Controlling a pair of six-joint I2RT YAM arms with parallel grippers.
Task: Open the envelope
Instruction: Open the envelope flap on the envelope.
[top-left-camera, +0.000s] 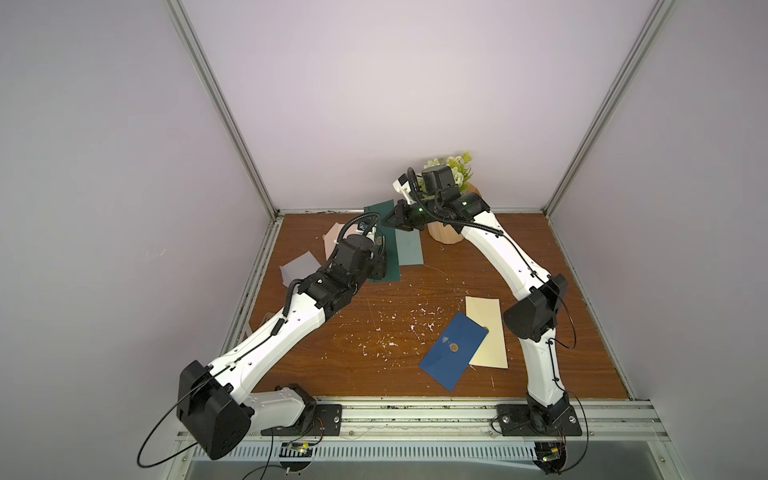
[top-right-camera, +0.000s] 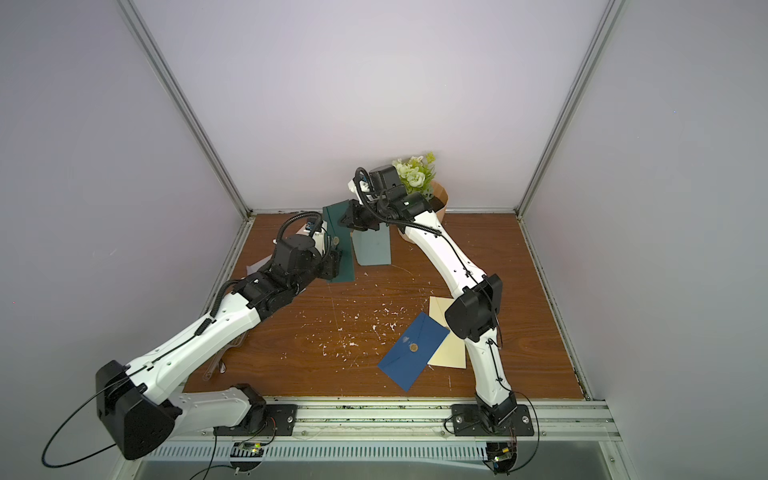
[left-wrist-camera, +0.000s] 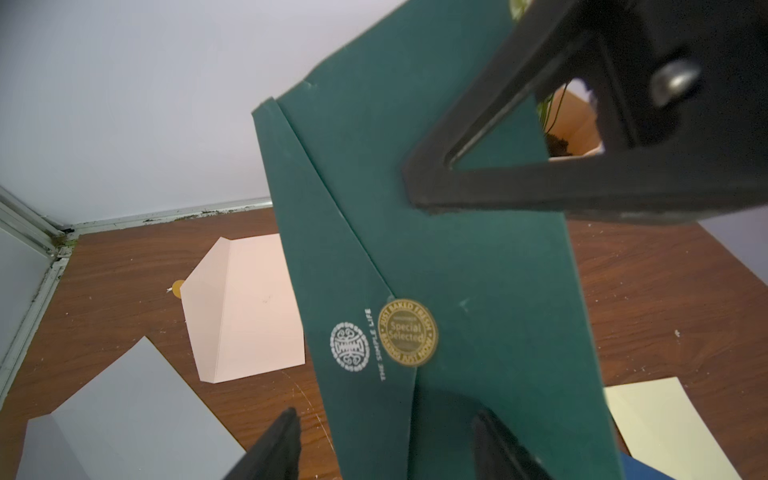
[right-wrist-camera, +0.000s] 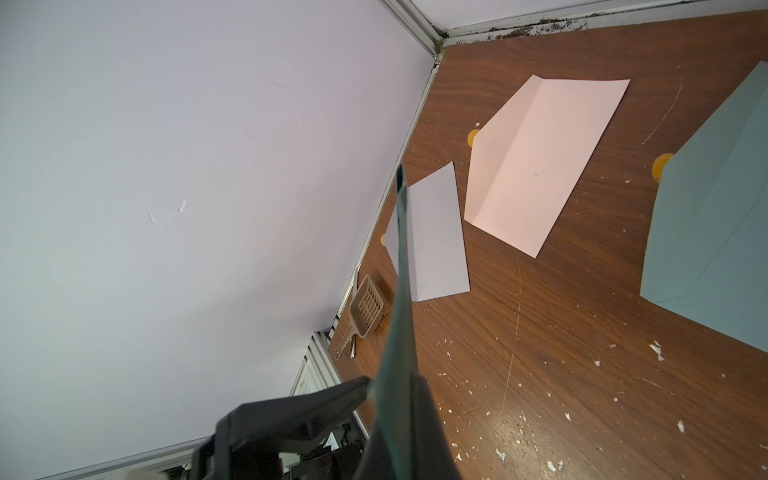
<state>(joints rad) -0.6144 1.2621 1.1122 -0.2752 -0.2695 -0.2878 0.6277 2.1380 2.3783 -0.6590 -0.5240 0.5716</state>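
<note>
Dark green envelope (left-wrist-camera: 478, 270) upright above the far side of the table (top-left-camera: 353, 324), upper part clamped in the right gripper (right-wrist-camera: 390, 387); left gripper (left-wrist-camera: 386, 413) spread wide at its lower end; printed "THE SIMPLE LIFE", one gold seal (left-wrist-camera: 408, 332) "Special Selected", legible from the left wrist only, edge-on from the right; five other envelopes (top-left-camera: 453, 357) lying flat.

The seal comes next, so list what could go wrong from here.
1. The right gripper pinches the green envelope far from the sticker; a tug there could twist it or pull it free.
2. The open left gripper sits at the envelope's end beyond the sticker; closing may clamp body and flap together.
3. The sticker holds the flap tip; the paper may tear.
</note>
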